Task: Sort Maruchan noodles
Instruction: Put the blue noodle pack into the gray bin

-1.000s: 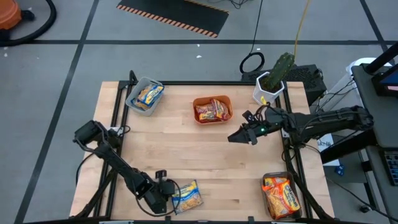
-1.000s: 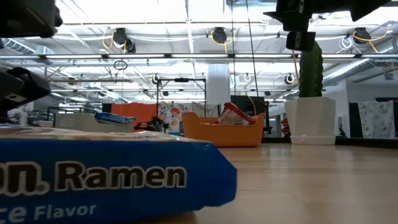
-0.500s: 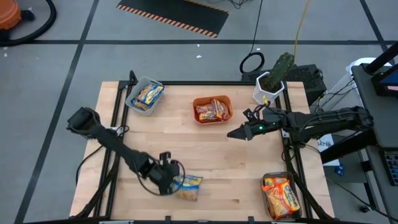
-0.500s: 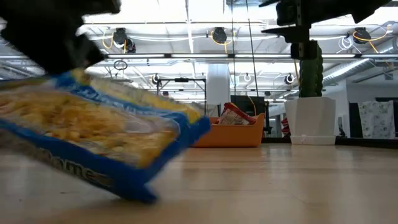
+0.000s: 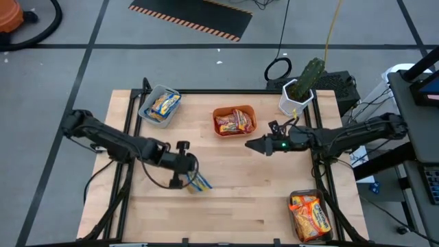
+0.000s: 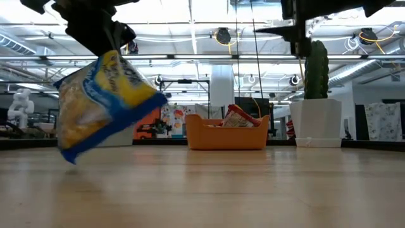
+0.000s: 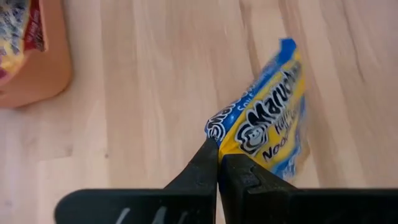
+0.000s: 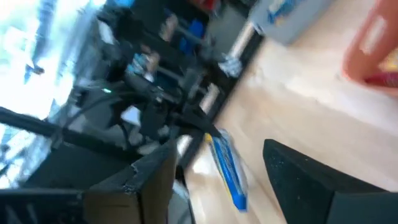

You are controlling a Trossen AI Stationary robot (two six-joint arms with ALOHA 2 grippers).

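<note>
Noodles first: your left end effector (image 5: 186,180) is clamped shut on one corner of a yellow-and-blue noodle packet (image 5: 199,182), and the packet hangs from that pinch, clear of the bench (image 5: 233,206), over the left-centre of the wood. In the left wrist view you can see the two dark fingers (image 7: 205,165) pressed together on the packet's crimped edge, with the rest of the packet (image 7: 270,127) trailing away from them above the boards. From bench height the same packet (image 6: 101,104) dangles tilted, its lower corner off the surface. Your right end effector (image 5: 255,145) hovers with its fingers parted and nothing between them, just in front of the orange bin (image 5: 234,121), which holds red-and-silver packets (image 5: 232,123). Another yellow-and-blue packet (image 5: 164,104) lies in the grey bin (image 5: 159,106) at the bench's far left corner, and orange packets (image 5: 310,214) fill the clear bin (image 5: 311,217) at the near right corner. A potted cactus (image 5: 302,86) stands at the far right corner.
</note>
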